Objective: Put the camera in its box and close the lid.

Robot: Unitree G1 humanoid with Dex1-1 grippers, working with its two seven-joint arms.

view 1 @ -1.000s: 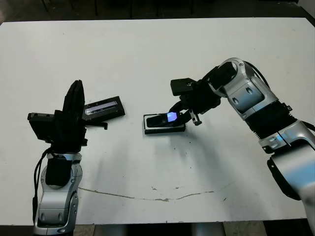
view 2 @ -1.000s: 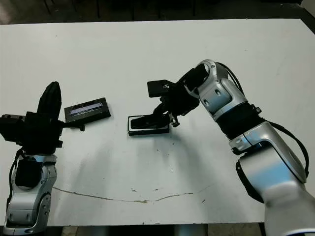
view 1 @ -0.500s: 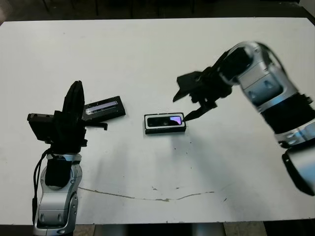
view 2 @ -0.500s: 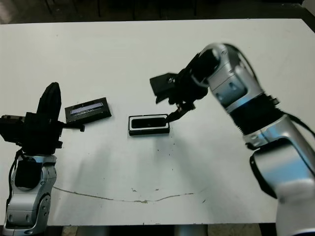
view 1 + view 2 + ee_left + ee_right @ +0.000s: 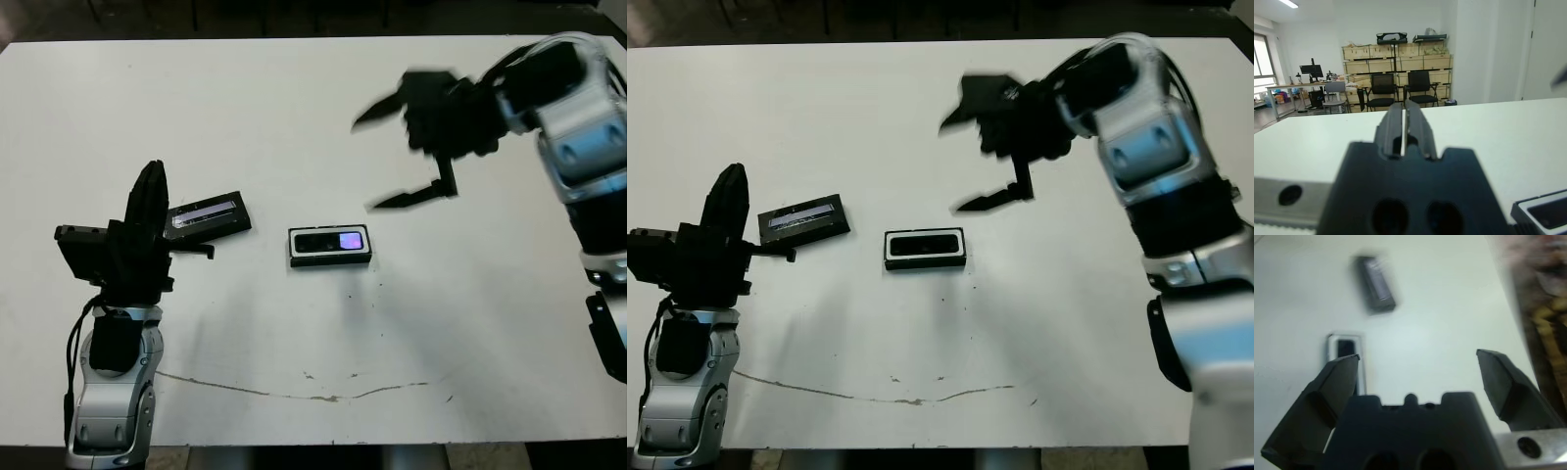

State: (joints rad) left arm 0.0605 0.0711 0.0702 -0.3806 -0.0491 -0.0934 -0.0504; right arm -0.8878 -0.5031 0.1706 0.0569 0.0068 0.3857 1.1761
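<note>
The camera [image 5: 331, 242] lies flat inside the box [image 5: 291, 249] at the table's middle, its purplish screen glowing at the right end. The lid [image 5: 206, 213], black with a silvery strip, rests on the table to the left of the box. My right gripper [image 5: 389, 157] hangs open and blurred well above and to the right of the box, holding nothing. In the right wrist view, the box [image 5: 1344, 348] and the lid [image 5: 1376, 284] show between and beyond its spread fingers [image 5: 1334, 382]. My left gripper [image 5: 147, 208] stands shut and pointing forward just left of the lid.
A long thin crack or scratch [image 5: 294, 392] runs across the white table near its front edge. The left wrist view shows chairs and stacked wooden crates [image 5: 1396, 61] far beyond the table.
My right gripper has let go of the camera, opened wide and risen away up and to the right. The camera has dropped from tilted to flat in the box. The left arm has stayed put.
</note>
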